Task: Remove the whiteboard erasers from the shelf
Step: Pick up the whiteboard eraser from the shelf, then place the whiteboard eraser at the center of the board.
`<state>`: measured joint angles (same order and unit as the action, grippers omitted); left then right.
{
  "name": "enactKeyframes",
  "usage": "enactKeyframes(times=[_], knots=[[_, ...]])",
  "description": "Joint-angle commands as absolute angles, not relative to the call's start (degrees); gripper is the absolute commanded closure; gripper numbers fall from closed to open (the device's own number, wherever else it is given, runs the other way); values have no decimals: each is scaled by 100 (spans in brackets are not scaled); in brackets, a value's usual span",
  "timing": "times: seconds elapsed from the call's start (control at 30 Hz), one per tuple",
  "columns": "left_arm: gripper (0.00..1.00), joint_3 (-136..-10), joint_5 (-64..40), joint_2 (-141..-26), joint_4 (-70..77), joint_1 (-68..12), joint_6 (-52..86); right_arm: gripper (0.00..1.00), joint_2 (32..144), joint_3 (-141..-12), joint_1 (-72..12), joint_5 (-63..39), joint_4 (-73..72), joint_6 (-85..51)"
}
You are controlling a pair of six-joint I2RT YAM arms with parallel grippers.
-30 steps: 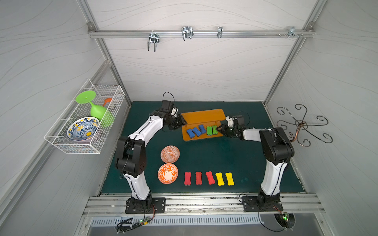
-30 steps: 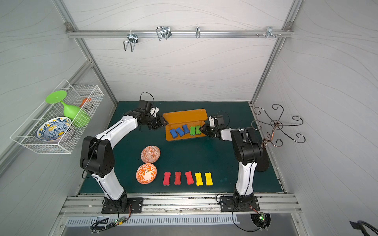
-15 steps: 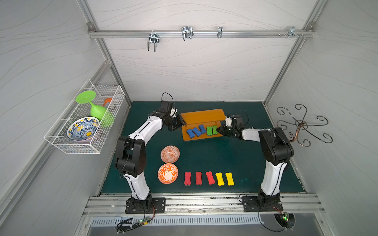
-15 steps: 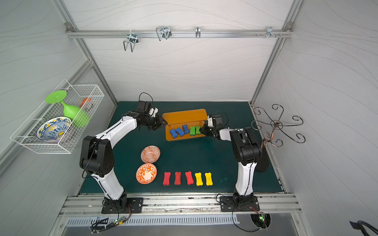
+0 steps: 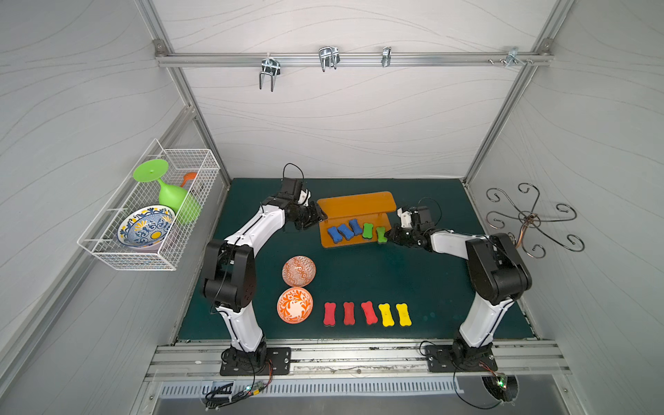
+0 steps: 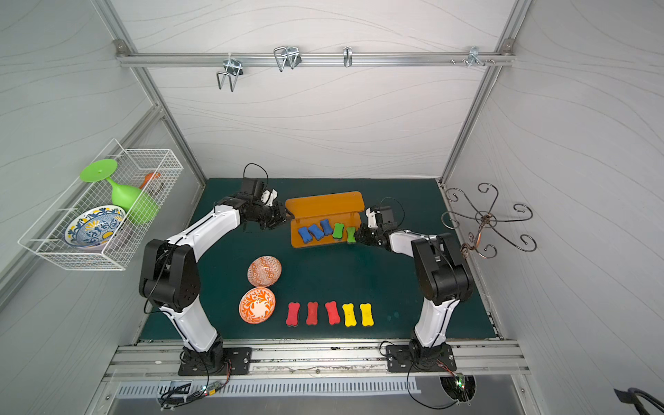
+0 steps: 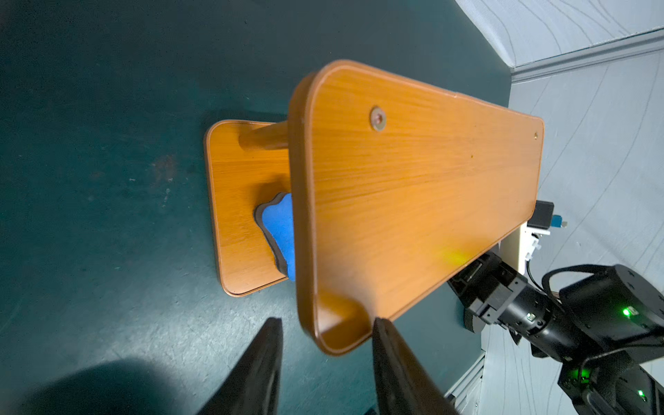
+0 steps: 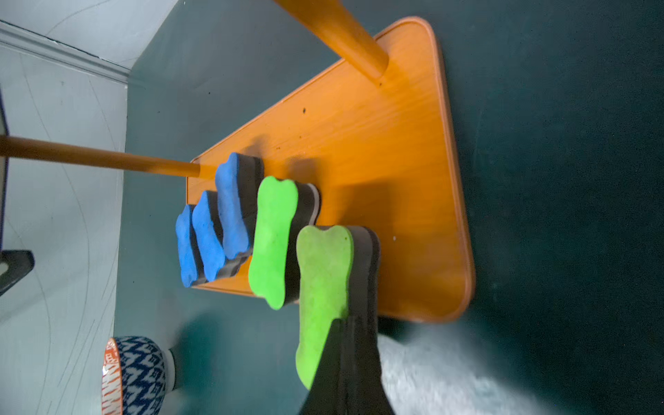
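Note:
The orange two-tier shelf (image 5: 355, 203) (image 6: 323, 204) stands at the back of the green mat. Three blue erasers (image 5: 345, 231) and one green eraser (image 5: 367, 230) lie on its lower board (image 8: 395, 179). A second green eraser (image 5: 381, 234) (image 8: 323, 273) overhangs that board's front edge near its right end, with my right gripper (image 5: 390, 235) (image 8: 345, 323) shut on it. My left gripper (image 5: 321, 215) (image 7: 325, 323) is open, its fingers straddling the left corner of the upper board (image 7: 413, 197). Three red erasers (image 5: 348, 313) and two yellow erasers (image 5: 395, 314) lie in a row near the front.
Two orange patterned bowls (image 5: 299, 271) (image 5: 294, 305) sit left of the row of erasers. A white wire basket (image 5: 107, 248) on the left wall holds a green glass and a bowl. A metal scroll hook stand (image 5: 528, 219) is on the right side of the mat.
My right gripper has shut on the end green eraser, which has shifted slightly toward the board's right end. The left arm has stayed at the shelf's corner.

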<state>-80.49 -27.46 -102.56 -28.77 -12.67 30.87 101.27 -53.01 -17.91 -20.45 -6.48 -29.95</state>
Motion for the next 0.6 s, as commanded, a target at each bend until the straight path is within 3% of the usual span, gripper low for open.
enactKeyframes(times=[0.0,0.33,0.57], knots=[[56,-7980,-2760,-10090,-2767,-1222,3111,100,9385,-4852,-1819,-1950,-112,-2810],[56,-7980,-2753,-10054,-2782,-1219,3069,100,6648,-3035,-1901,-1819,1385,-2493],[56,-7968,-2742,-10072,-2785,-1222,3076,100,6198,-2643,-2385,-1689,1618,-2806]])
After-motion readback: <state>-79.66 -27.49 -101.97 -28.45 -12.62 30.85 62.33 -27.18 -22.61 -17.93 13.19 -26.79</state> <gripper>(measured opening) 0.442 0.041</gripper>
